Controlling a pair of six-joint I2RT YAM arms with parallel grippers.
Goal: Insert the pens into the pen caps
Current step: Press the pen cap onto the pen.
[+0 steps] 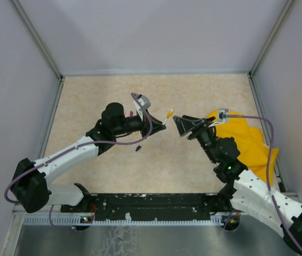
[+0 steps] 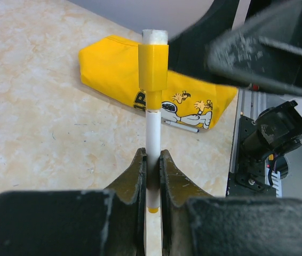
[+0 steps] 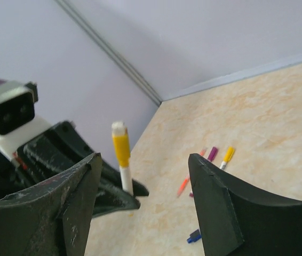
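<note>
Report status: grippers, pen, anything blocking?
Left gripper shut on white pen, yellow cap on its upper end. Right gripper open, empty, close beside it. Nothing between them; blue cap loose on table.

yellow-capped pen (image 2: 152,128): lower barrel hidden inside left gripper (image 2: 152,154), lower end in view | loose pens (image 3: 212,154) beyond that pen: small, blurred, capping unclear

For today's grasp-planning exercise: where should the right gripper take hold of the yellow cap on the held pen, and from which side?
Probably grip the yellow cap mid-length, from its free side facing the open right gripper. It stands clear above the left gripper, which clamps the pen lower down.
</note>
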